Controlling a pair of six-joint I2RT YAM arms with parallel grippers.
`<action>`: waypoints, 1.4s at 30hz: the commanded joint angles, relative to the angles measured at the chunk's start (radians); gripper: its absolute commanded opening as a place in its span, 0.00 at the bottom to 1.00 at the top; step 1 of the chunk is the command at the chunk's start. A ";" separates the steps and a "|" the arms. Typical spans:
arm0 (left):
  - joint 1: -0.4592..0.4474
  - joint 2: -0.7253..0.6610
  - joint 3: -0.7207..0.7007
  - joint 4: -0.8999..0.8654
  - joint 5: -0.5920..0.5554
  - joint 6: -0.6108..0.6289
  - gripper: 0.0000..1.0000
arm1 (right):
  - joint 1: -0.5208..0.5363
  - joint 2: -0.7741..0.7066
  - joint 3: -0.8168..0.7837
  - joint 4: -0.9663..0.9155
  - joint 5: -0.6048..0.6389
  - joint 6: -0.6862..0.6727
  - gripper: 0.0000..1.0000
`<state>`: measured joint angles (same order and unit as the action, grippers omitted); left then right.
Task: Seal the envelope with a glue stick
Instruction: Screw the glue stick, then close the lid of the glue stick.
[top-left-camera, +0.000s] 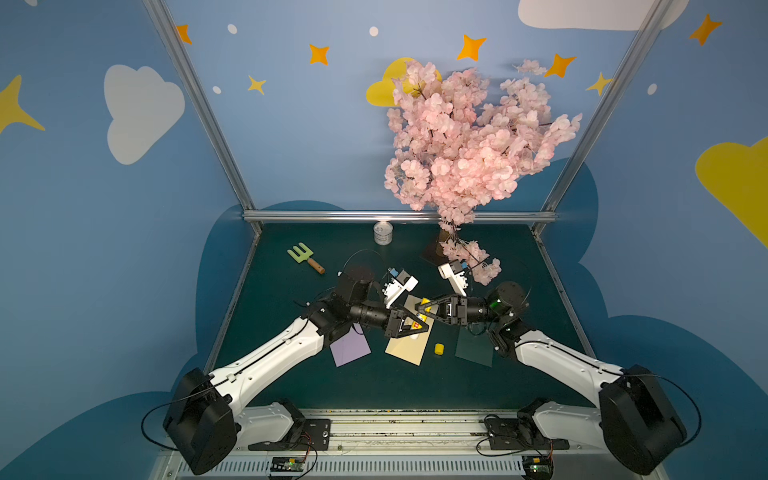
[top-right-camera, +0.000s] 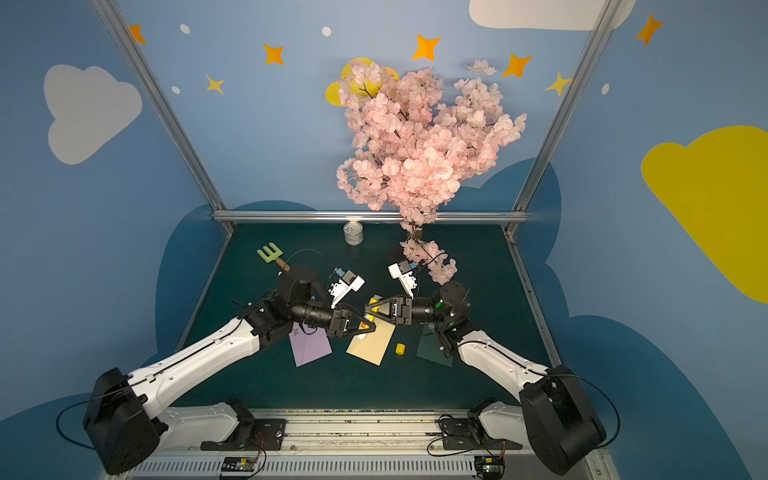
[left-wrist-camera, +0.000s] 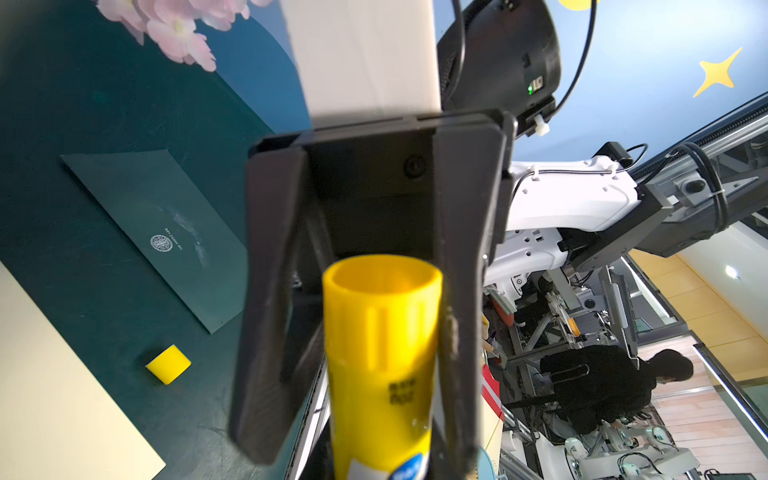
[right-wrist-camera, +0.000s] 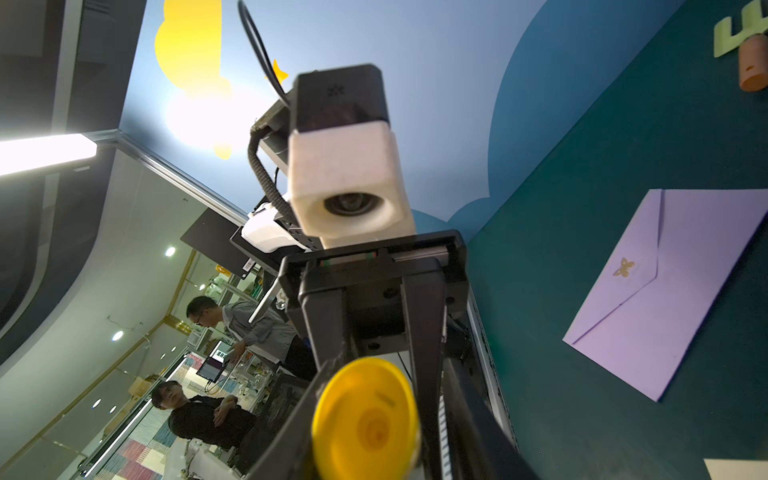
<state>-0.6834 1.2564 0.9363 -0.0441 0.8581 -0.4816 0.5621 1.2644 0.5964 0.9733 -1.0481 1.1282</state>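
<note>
Left wrist view: your right gripper (left-wrist-camera: 357, 449) straddles the end of the glue stick (left-wrist-camera: 382, 332), jaws narrowly apart, one finger (left-wrist-camera: 457, 332) touching it; your left gripper (top-left-camera: 420, 327) clamps its body.

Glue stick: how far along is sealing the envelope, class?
Done: the cap lies off, beside the cream envelope. In hand: the left gripper holds the glue stick over that envelope, with the right gripper loosely around its ribbed end. Left: spreading glue and pressing the flap shut; neither shows yet.
</note>
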 joint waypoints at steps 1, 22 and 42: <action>-0.008 -0.003 -0.007 0.039 0.035 0.012 0.03 | 0.004 0.037 -0.003 0.140 0.001 0.077 0.26; 0.037 -0.050 -0.117 -0.044 -0.274 -0.042 0.99 | -0.024 -0.394 0.115 -1.192 0.673 -0.674 0.00; -0.242 0.233 -0.065 -0.106 -0.528 -0.221 0.33 | -0.152 -0.206 0.138 -1.397 0.814 -0.663 0.00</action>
<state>-0.9081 1.4582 0.8421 -0.1730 0.3592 -0.6376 0.4221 1.0367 0.7059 -0.4461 -0.2283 0.4606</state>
